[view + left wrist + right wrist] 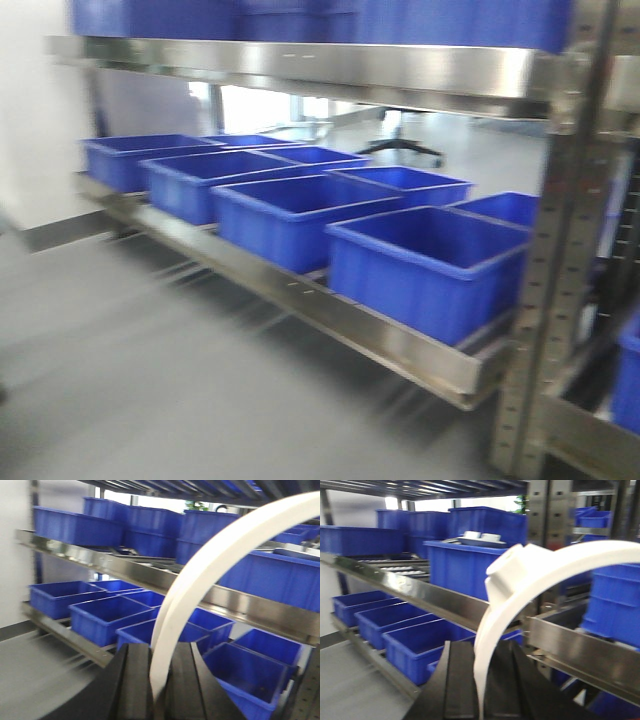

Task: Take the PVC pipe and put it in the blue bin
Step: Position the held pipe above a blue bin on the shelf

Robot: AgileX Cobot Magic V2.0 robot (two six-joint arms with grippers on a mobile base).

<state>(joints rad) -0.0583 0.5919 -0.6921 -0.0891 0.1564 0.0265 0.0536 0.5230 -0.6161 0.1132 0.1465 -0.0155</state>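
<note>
1. Left claw [159, 655]: clenched. Its black fingers [135, 680] press on both sides of the PVC pipe [220, 555], with no gap visible beyond the pipe's own width.
2. The PVC pipe is white and curved. It rises from between the fingers and arcs up and to the right, out past the frame edge. It is held in the air in front of the rack and lies in no bin.
3. Right claw [482, 652]: also closed, grasping a white curved pipe [580, 560] that sweeps up and to the right.
4. A white fitting [512, 575] sits at the top of that curve. Whether both claws hold one piece cannot be told.
5. The lower shelf [400, 345], of steel, carries rows of open-topped bins. The nearest blue bin [430, 265] stands at its right end.
6. The upper shelf [125, 570] carries more bins [75, 527].
7. The grey floor [150, 380] lies in front of the rack. The front view is blurred.
</note>
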